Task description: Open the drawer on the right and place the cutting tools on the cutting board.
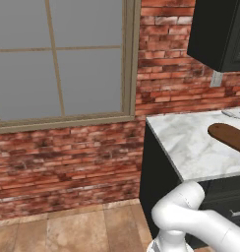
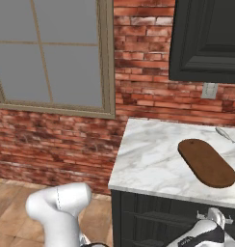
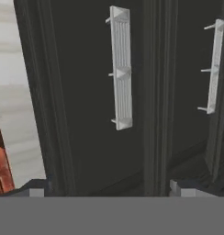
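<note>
Facing the dark cabinet front (image 3: pixel 86 92), the arm works low under the white-grey marble countertop (image 2: pixel 153 164), and by my reading the task has barely begun. Drawer fronts look flush and closed in the hand view; nothing pulled out yet.

The flat reddish-brown wooden cutting board with a rounded end (image 2: pixel 206 162) lies bare on the marble, nothing on it. One slim silver-grey tool (image 2: pixel 225 134) rests on the marble beyond the board, apart from it, too small to identify surely. Opening the drawer and moving the tools all remain.

A pale ribbed metal drawer handle (image 3: pixel 121 69) sits ahead of the hand, a second similar handle (image 3: pixel 215 69) off to one side.

The gripper (image 3: pixel 109 188) has its small dark fingertips (image 3: pixel 38 187) spread wide, the nearer handle lying between their lines; they hold and touch nothing.
</note>
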Motion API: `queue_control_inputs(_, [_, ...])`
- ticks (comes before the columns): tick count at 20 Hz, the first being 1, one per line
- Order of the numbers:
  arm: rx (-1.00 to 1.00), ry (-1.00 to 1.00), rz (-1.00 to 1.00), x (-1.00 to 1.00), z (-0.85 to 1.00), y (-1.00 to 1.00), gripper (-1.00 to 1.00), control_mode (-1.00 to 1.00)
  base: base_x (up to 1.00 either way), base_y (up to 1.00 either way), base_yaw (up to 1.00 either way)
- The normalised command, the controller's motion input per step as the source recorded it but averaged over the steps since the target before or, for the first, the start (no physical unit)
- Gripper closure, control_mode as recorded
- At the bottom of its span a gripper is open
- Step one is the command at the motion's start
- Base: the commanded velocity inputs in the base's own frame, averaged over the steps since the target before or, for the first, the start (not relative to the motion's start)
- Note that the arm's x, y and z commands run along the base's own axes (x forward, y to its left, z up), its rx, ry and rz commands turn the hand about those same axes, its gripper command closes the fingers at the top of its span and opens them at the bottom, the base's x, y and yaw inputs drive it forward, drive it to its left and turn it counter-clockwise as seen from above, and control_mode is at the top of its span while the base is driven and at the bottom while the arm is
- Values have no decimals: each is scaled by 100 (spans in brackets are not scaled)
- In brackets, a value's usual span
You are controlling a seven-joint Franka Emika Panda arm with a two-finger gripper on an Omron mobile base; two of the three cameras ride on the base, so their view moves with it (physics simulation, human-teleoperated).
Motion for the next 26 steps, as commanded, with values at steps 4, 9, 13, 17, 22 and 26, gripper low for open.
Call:
queue_control_inputs(4, [0,-13,-4,4,-31,0,-100,-100,0,0,0])
queue_control_inputs(9, [0,-15,-4,8,-27,0,-100,-100,0,0,0])
queue_control_inputs(13, [0,-15,-4,18,-25,0,-100,-100,0,0,0])
queue_control_inputs(17, [0,-16,-3,22,-30,0,-100,-100,0,0,0])
queue_control_inputs(22, [0,-14,-1,23,-25,-1,-100,-100,0,0,0])
queue_control_inputs(26, [0,-12,0,20,-22,-17,-100,-100,0,0,0])
